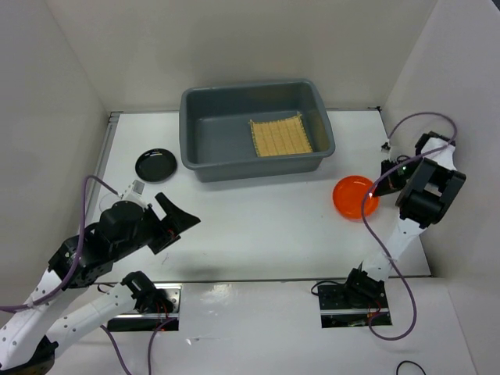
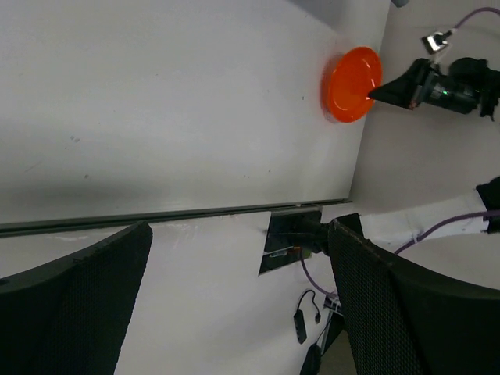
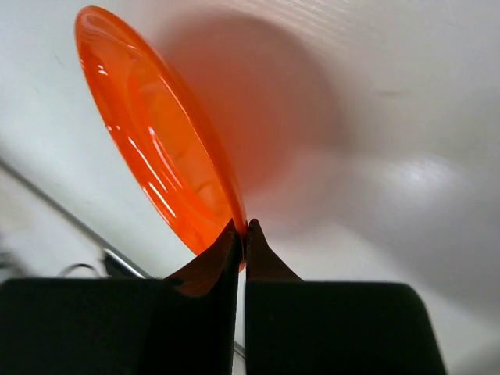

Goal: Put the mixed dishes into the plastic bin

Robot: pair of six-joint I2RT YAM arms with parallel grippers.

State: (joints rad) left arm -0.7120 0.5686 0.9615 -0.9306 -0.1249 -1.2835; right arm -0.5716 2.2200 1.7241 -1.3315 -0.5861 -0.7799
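Observation:
The grey plastic bin [image 1: 201, 160] stands at the back centre with the tan woven mat [image 1: 280, 136] lying inside it on the right. My right gripper [image 1: 378, 187] is shut on the rim of the small orange plate [image 1: 353, 196] and holds it tilted, to the right of the bin's front. The right wrist view shows the pinch [image 3: 244, 230] on the plate [image 3: 156, 141]. The small black plate [image 1: 155, 165] lies on the table left of the bin. My left gripper [image 1: 176, 219] is open and empty, near the front left. The clear cups do not show clearly.
The white walls close in on the left, back and right. A dark seam [image 2: 156, 216] runs across the table near the front edge. From the left wrist view the orange plate [image 2: 351, 83] and the right gripper [image 2: 376, 92] show far across the table.

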